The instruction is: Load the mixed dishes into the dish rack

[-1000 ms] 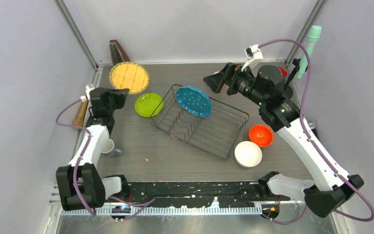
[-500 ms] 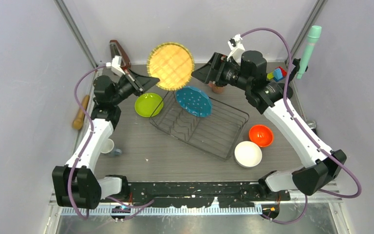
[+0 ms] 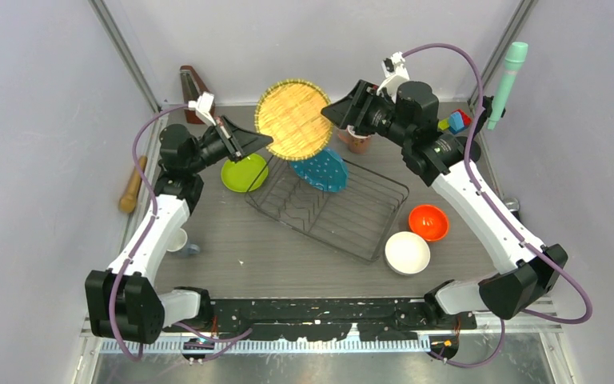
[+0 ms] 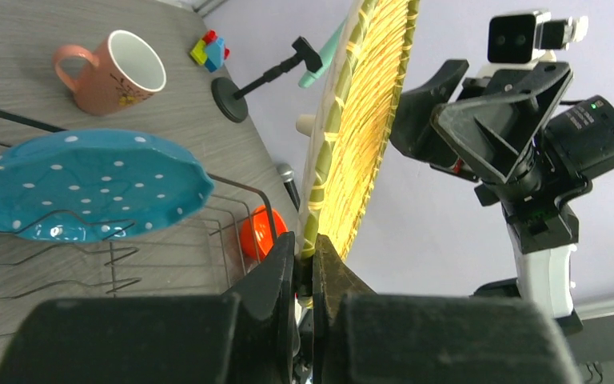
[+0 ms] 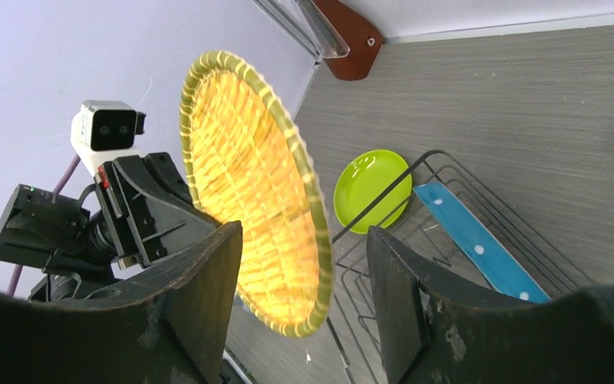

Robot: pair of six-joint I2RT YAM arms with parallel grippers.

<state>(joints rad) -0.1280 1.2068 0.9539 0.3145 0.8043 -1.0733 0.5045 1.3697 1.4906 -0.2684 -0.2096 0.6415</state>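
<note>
My left gripper (image 3: 262, 141) (image 4: 313, 254) is shut on the rim of the yellow-orange woven-look plate (image 3: 292, 120) (image 4: 360, 120) and holds it roughly flat in the air above the dish rack's (image 3: 352, 220) far left corner. My right gripper (image 3: 332, 112) (image 5: 304, 240) is open, with the plate's (image 5: 248, 184) opposite rim between its fingers, not touching. The blue dotted plate (image 3: 321, 170) (image 4: 88, 184) leans in the rack. The lime green plate (image 3: 244, 172), orange bowl (image 3: 428, 222), white bowl (image 3: 407, 253), pink mug (image 4: 112, 72) and small cup (image 3: 177, 239) sit on the table.
A wooden rolling pin (image 3: 132, 186) lies at the left wall. Toy blocks (image 3: 453, 122) and a small black stand (image 4: 236, 100) are at the back right. A mint green tool (image 3: 505, 80) hangs by the right wall. A brown piece (image 3: 194, 84) stands in the back left corner.
My left gripper lifted the woven plate off the table at the back left and carried it up and right. My right arm swung left, bringing its open gripper to the plate.
</note>
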